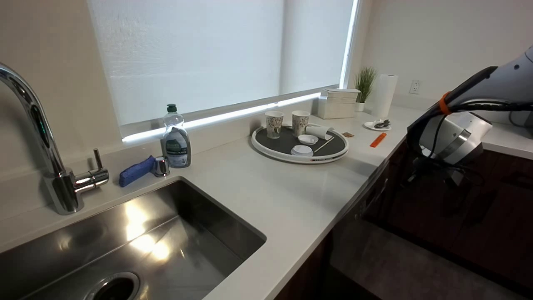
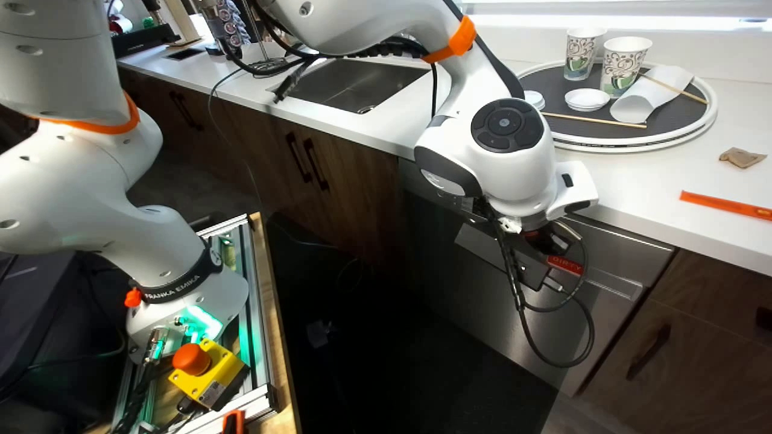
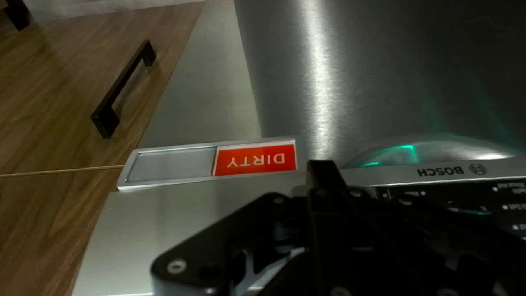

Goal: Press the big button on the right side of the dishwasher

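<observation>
Under the lip of the white counter [image 2: 645, 181] sits the dishwasher [image 3: 357, 82], its steel front filling much of my wrist view. My gripper [image 3: 326, 170] faces it with the fingertips together, just beside the end of a metal-framed sign [image 3: 176, 162] whose red panel reads DIRTY, upside down to me. I can't judge whether the tips touch anything. Past the sign's far end is a wooden cabinet [image 3: 53, 102] with a dark handle [image 3: 122, 82]; on the opposite side I have the BOSCH strip [image 3: 446, 172] and a black control panel [image 3: 493, 201], partly hidden behind the gripper's body. I can't make out the big button itself. In an exterior view the arm [image 2: 506, 172] bends down at the counter's edge, cables [image 2: 514, 283] looping below its wrist. On the counter, in both exterior views, a round tray [image 1: 277, 143] carries two upright paper cups [image 1: 274, 127], and an orange strip [image 1: 378, 140] lies near it.
</observation>
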You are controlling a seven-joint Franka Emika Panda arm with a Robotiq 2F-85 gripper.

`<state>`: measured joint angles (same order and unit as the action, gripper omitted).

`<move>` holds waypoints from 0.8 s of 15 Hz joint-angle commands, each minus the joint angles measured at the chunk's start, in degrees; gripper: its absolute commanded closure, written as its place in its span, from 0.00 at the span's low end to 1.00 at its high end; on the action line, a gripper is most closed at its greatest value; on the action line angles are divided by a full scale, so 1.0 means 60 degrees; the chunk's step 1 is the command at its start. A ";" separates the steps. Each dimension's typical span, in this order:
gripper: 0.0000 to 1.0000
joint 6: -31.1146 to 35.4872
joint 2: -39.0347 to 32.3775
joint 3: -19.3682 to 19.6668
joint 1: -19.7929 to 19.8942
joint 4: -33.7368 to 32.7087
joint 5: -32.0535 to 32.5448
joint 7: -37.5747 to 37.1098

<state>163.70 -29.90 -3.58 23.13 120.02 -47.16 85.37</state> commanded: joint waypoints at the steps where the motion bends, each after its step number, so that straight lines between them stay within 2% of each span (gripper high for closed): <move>1: 1.00 0.0010 0.0691 0.0534 -0.0518 0.0829 0.0591 -0.0569; 2: 0.74 -0.0036 0.0802 0.0627 -0.0603 0.0938 0.0692 -0.0644; 3: 0.73 -0.0018 0.0947 0.0731 -0.0709 0.1096 0.0772 -0.0753; 5: 0.60 -0.0067 0.1220 0.0957 -0.0946 0.1384 0.0986 -0.0977; 12: 0.08 -0.0209 0.2234 0.1815 -0.1851 0.2418 0.2068 -0.2166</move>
<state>163.70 -20.39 4.42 14.88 130.56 -38.72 76.97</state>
